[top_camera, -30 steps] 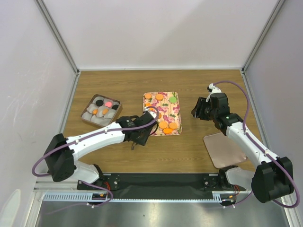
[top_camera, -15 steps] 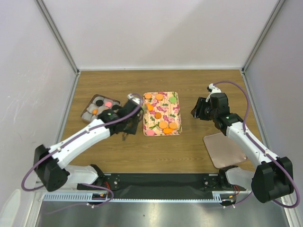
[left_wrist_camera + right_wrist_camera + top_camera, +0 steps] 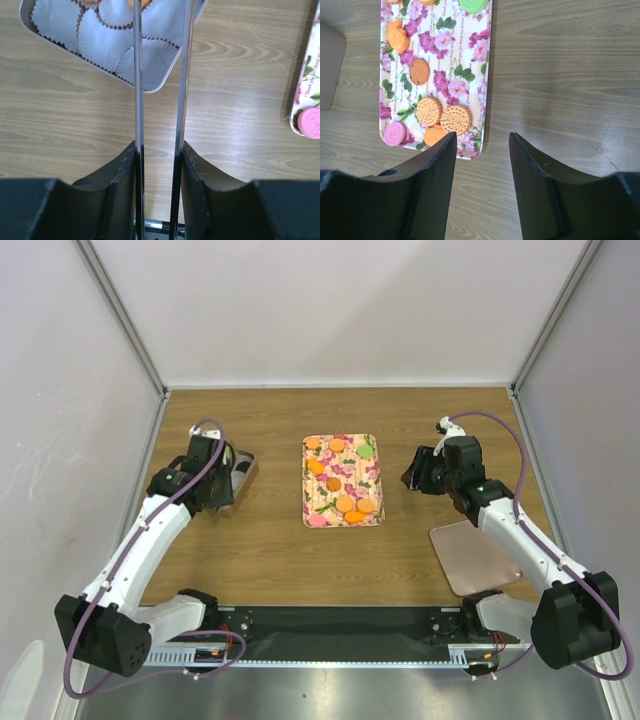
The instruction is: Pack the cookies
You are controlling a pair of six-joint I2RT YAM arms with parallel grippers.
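The cookies [image 3: 345, 503] lie on the floral tray [image 3: 350, 468]: orange, tan, pink and green discs. The right wrist view shows them [image 3: 442, 116] on the tray [image 3: 455, 85]. My left gripper [image 3: 222, 480] hangs over the metal box of white paper cups [image 3: 243, 468]. Its fingers press on two long metal tong blades [image 3: 138, 75] that reach over the cups [image 3: 102, 37]; the blade tips are out of view. A pink cookie [image 3: 311, 122] shows at the right edge. My right gripper [image 3: 415, 475] is open and empty, right of the tray [image 3: 482, 140].
A brown flat lid [image 3: 475, 555] lies at the near right. White walls with metal posts close the back and sides of the wooden table [image 3: 400, 420].
My left arm has swung left from the tray's near left corner to over the box of paper cups. The right arm has not moved.
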